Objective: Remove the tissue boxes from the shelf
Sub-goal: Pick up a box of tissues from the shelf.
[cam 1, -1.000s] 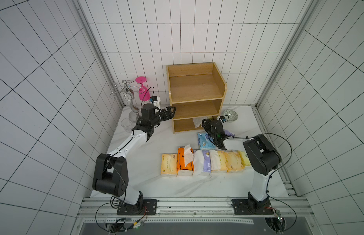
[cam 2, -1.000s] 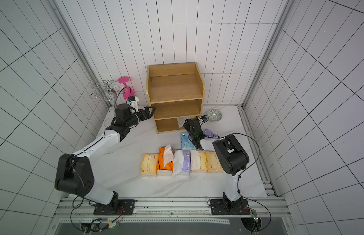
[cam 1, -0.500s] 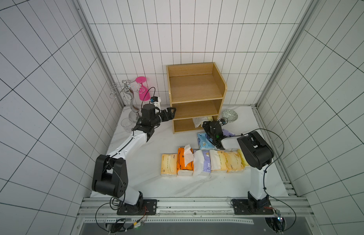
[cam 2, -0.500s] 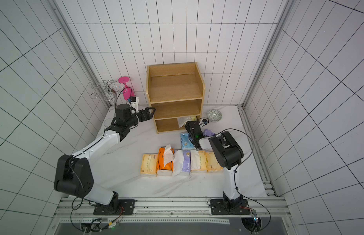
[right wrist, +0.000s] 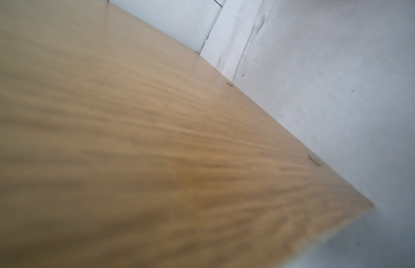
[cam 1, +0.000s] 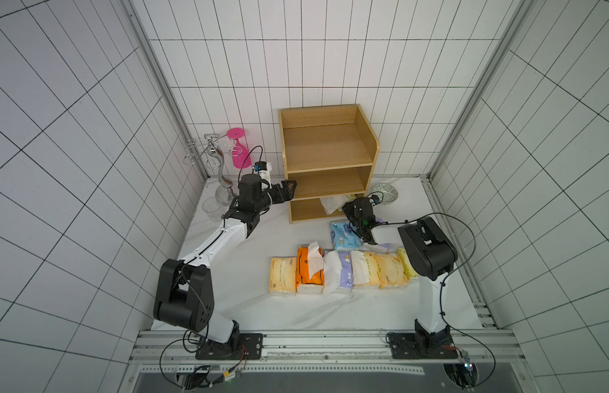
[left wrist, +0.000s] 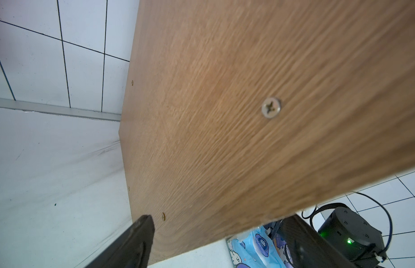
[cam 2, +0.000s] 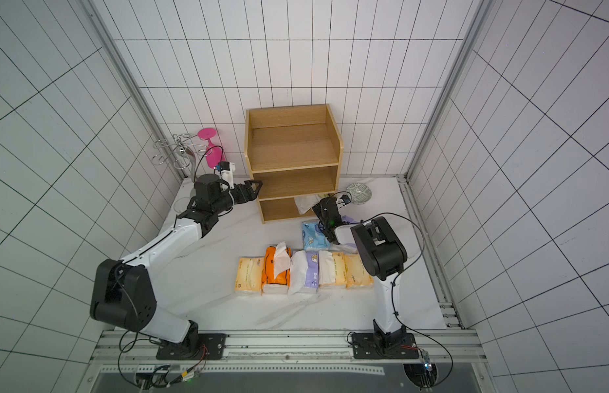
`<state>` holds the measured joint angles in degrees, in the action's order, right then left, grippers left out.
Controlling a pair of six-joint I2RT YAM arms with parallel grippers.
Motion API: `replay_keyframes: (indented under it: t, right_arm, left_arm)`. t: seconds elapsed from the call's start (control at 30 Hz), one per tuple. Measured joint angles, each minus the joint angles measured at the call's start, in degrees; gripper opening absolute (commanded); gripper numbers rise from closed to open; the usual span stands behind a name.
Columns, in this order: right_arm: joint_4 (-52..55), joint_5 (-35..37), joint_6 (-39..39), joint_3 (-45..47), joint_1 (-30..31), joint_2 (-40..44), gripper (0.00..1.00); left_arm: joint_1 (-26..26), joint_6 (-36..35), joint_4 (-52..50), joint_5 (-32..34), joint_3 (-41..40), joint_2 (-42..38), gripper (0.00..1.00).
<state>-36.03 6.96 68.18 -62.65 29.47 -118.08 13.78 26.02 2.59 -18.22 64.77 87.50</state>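
One white tissue pack [cam 1: 333,204] sits in the shelf's [cam 1: 327,149] bottom tier, the right hand [cam 1: 346,206] pinched shut just beside it; other packs [cam 1: 337,272] line the table [cam 1: 248,306]; the left hand [cam 1: 291,192] gapes wide around the shelf's side

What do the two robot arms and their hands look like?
Both the left arm and right arm have white links, bulky black joint housings and thin black looping cables. The left hand and right hand are black. A green light glows at the right wrist.
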Motion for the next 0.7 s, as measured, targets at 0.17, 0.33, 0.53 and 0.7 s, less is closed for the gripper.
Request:
replay_keyframes:
  t: [0.17,0.33,0.53,0.7]
  right_arm:
    - [0.04,-0.55,-0.2,0.0,0.0,0.0,0.0]
    - [0.04,-0.59,0.31,0.0,0.28,0.0,0.0]
    - [0.09,0.48,2.16,-0.02,1.09,0.02,0.0]
    - [0.33,1.66,3.98,-0.35,1.88,0.02,0.0]
  left_arm:
    - [0.04,0.02,-0.31,0.0,0.0,0.0,0.92]
    - [0.04,0.0,-1.36,0.24,0.0,-0.2,0.92]
    - [0.04,-0.15,-3.76,0.79,0.0,-2.29,0.92]
    - [0.04,-0.15,-4.61,1.36,-0.22,-5.33,0.92]
